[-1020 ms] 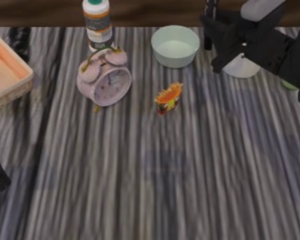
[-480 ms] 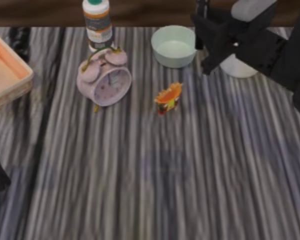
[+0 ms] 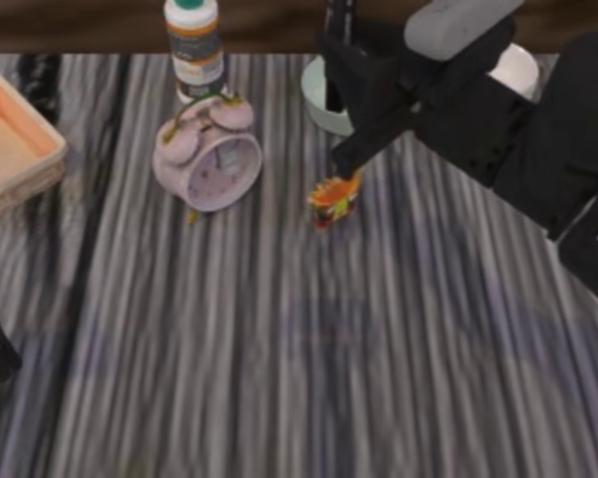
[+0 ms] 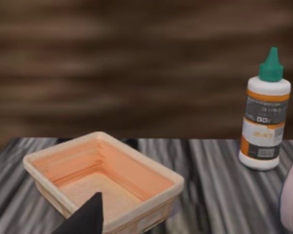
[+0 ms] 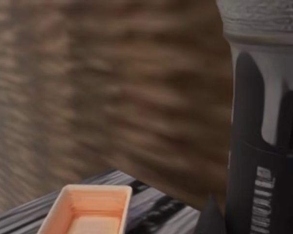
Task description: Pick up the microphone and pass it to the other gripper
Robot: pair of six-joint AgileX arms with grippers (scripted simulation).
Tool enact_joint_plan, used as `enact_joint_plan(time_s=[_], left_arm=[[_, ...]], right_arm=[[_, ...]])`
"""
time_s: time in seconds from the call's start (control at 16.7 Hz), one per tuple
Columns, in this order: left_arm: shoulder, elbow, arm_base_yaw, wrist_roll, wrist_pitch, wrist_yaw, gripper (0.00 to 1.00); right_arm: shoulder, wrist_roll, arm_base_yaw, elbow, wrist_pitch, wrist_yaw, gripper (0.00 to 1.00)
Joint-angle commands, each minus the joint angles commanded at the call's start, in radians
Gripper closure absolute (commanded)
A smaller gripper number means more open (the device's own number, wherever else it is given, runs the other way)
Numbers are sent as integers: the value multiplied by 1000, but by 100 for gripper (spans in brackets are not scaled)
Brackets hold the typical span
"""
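From the top view, the right arm reaches in from the right side of the table toward the far edge, and the right gripper (image 3: 351, 75) is above the pale bowl (image 3: 317, 92), covering most of it. A thin black stick, the handle of the microphone (image 3: 337, 18), stands up from between the fingers at the far edge of the table; the fingers are closed narrow around it. Just near the gripper, toward the middle, lies a small orange and yellow toy (image 3: 335, 197). To the left of it is a pink alarm clock (image 3: 207, 151), and behind the clock stands a white bottle (image 3: 193, 42) with an orange label and a green cap. An orange basket (image 3: 15, 139) sits at the left edge. The left arm is parked at the lower left corner, and only a dark part of it shows there; I cannot tell the state of its fingers.

In the left wrist view, the orange basket is close and the bottle stands to the right of it. A black tip shows at the lower edge.

In the right wrist view, the microphone fills the side of the picture, upright, its grey mesh head above the black handle. The orange basket is far off on the table.
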Motion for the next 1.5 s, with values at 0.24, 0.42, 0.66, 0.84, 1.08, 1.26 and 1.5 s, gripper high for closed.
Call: enact_joint_plan(time_s=[0.24,0.42,0.66,0.84,1.08,1.26,1.5], left_arm=[[0,0,0,0,0,0,0],[0,0,0,0,0,0,0],[2,1,-1,0,1,2,0],[67,55,-23,3,33,61,0],[299,209,-76,14,125,227,0],[544,359,-122,26,213,381,0],[888,563,-186,42,335,592,0]], right_arm=[[2,2,-2,4,2,-3,100],[-1,0,1,0,0,1,100],[-1,0,1,0,0,1,100],[-1,0,1,0,0,1,100],[-1,0,1,0,0,1,100],[-1,0,1,0,0,1,100],[-1,0,1,0,0,1,100]])
